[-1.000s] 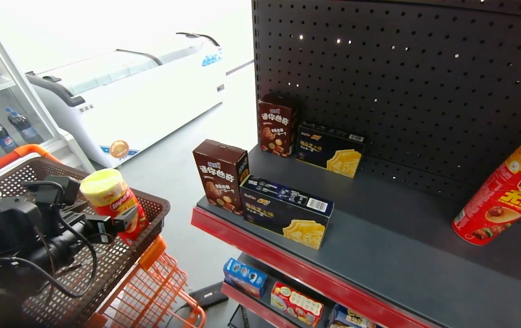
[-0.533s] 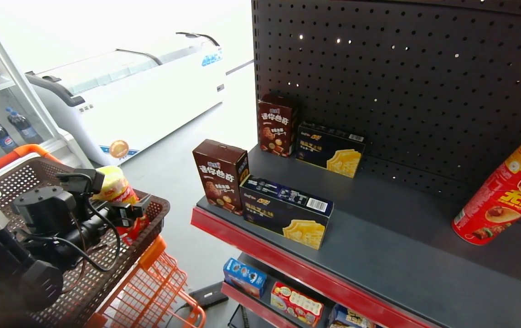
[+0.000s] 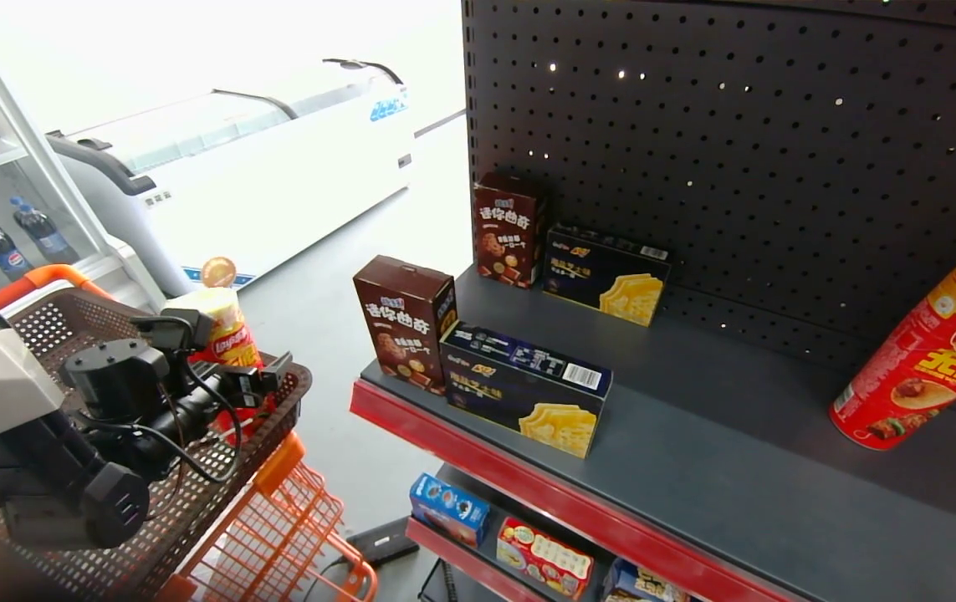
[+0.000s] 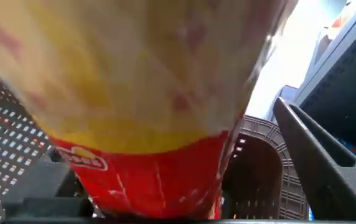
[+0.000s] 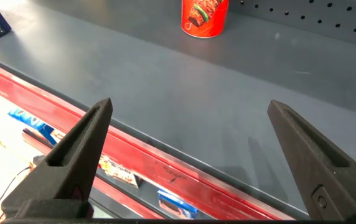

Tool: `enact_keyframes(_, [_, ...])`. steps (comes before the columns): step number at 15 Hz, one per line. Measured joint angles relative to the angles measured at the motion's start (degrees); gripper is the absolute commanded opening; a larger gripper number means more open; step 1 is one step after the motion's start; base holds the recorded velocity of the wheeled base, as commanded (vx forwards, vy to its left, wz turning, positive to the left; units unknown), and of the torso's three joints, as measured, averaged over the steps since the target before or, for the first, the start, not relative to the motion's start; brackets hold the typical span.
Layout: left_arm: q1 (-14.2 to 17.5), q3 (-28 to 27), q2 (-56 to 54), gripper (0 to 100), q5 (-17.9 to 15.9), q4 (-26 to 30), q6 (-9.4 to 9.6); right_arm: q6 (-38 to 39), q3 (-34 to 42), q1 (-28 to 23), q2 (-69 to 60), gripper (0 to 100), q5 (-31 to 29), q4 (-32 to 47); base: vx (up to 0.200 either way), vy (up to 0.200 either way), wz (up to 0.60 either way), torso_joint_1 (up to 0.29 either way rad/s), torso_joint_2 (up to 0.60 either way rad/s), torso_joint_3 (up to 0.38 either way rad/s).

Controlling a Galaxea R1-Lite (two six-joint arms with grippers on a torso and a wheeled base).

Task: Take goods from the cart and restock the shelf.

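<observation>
A red chips can with a yellow top (image 3: 222,333) stands nearly upright in my left gripper (image 3: 231,359), which is open around it just above the cart's brown basket (image 3: 287,393). In the left wrist view the can (image 4: 153,106) sits close up between the fingers (image 4: 318,165). A second, identical chips can (image 3: 929,355) stands upright in front of the pegboard at the right of the grey shelf (image 3: 695,451). My right gripper (image 5: 190,109) hangs open over the shelf's red front edge (image 5: 165,165), with that can (image 5: 204,15) farther back.
Two brown cookie boxes (image 3: 405,322) (image 3: 508,227) and two dark blue boxes (image 3: 528,389) (image 3: 607,273) stand on the shelf's left part. Bare shelf lies between them and the chips can. A lower shelf holds small boxes (image 3: 448,506). A white freezer (image 3: 260,176) stands behind the cart.
My left arm has moved forward and down with the chips can, which has turned from tilted to nearly upright. The shelf goods have not moved.
</observation>
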Motion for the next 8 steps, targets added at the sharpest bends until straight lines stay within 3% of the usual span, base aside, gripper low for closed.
enact_keyframes(3, [-0.8, 0.2, -3.6, 100, -3.2, 0.2, 0.07, 0.0, 0.0, 0.0, 0.0, 100, 0.0, 0.0, 0.0, 0.0, 0.0, 0.0, 0.0, 0.0])
enact_keyframes(8, [-0.6, 2.6, -5.7, 100, -3.3, 0.2, 0.0, 0.0, 0.0, 0.0, 0.0, 100, 0.0, 0.0, 0.0, 0.0, 0.0, 0.0, 0.0, 0.0])
